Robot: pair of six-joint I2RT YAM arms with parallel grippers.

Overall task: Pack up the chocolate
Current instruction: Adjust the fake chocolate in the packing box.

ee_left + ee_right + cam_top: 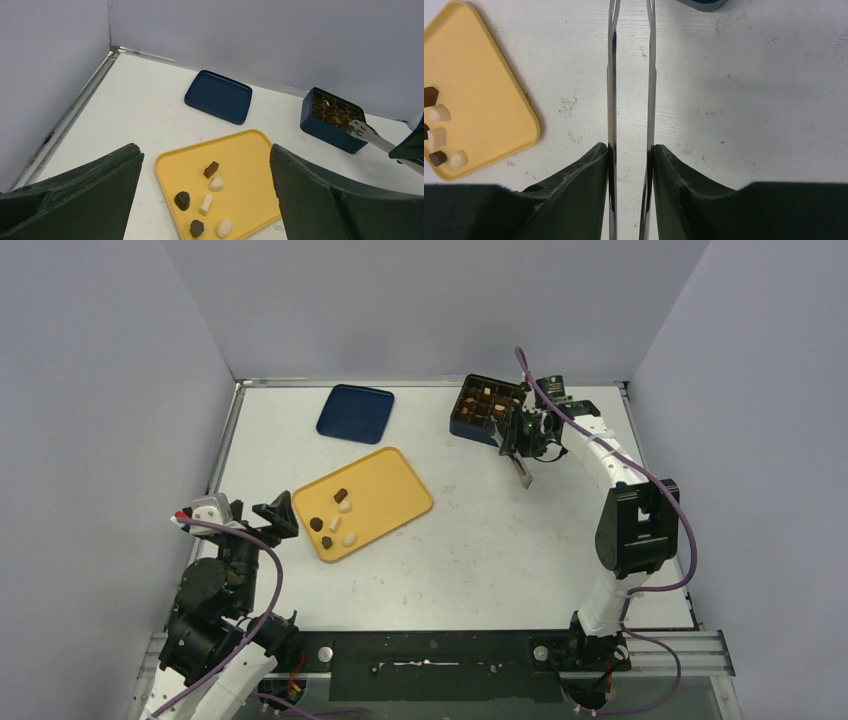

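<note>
Right gripper [630, 165] fingers, nearest the lens in the right wrist view, were clamped narrow on a pair of thin metal tongs [611, 75]. The blades ran parallel with a gap, tips cut off at the top of frame. Left gripper [205, 150] was wide open and held nothing, low in the left wrist frame.

Chocolate [211, 169]: six small dark brown and white pieces lay loose on the flat yellow plastic tray [250, 155], bottom centre of the left wrist view. More sat in some cells of the dark blue gridded box [325, 127], right of frame.

Handling, my read: very light, hard but chip-prone, and the rounded ones probably slip between metal blades. Best taken low across the widest part, blocky ones on their flat sides, with a gentle squeeze.

Views: only the left wrist showed the tongs' slotted head, apparently empty, over the front edge of the box. The top view looked straight down into the cells. The right wrist showed the grip itself. A dark blue flat lid [218, 96] lay upper centre, well apart from the box.
</note>
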